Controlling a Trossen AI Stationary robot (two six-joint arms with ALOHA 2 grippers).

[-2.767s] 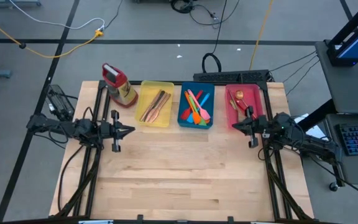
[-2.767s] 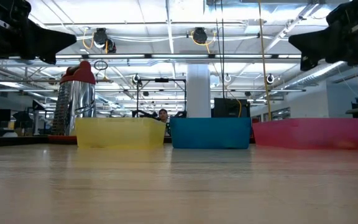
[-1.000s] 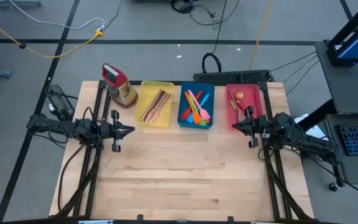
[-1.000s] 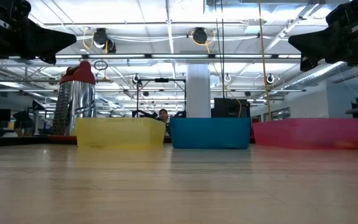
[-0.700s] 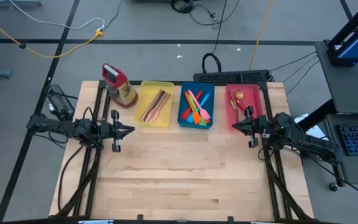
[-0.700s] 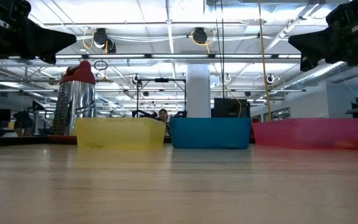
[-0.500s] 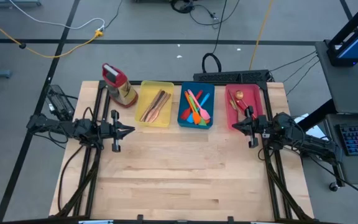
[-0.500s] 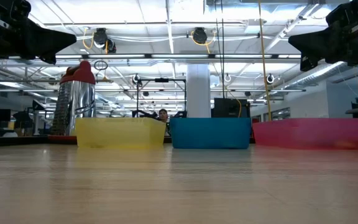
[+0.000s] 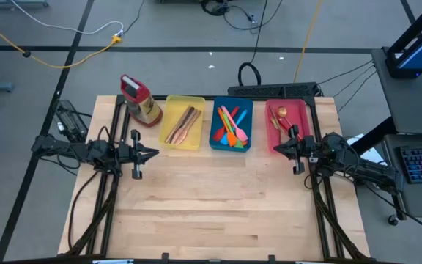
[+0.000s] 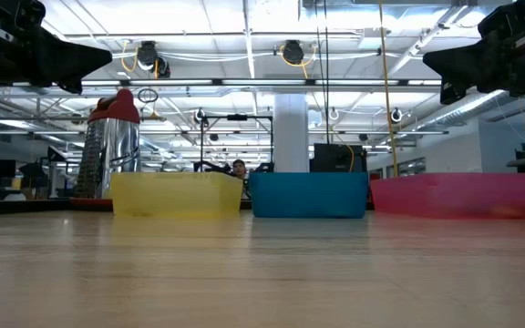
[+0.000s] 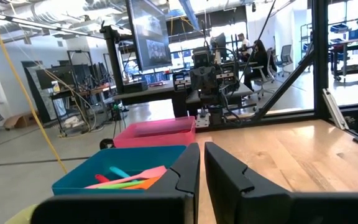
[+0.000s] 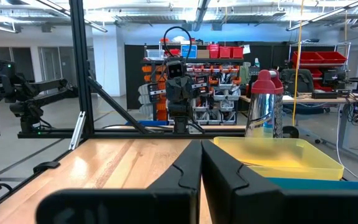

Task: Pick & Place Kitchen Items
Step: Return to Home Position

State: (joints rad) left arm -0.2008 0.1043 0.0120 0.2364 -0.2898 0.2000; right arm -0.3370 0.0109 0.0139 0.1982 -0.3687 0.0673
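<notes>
The left gripper (image 9: pixel 152 153) hovers over the left side of the table (image 9: pixel 211 205), its fingers pressed together on nothing. Along the far edge stand a red-handled box grater, a yellow tray (image 9: pixel 185 98) holding wooden spoons (image 9: pixel 182 125), a blue tray (image 9: pixel 213 125) holding coloured plastic utensils (image 9: pixel 231 126), and a pink tray (image 9: pixel 288 102) holding a gold spoon (image 9: pixel 282 114) among others. The right gripper (image 9: pixel 278 149), likewise closed and empty, hovers at the pink tray's near edge.

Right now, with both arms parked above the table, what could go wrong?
1. The right gripper hangs above the front corner of the pink bin; a low move might clip it.
2. The red-handled box grater stands close to the left gripper; a wide swing might topple it.
</notes>
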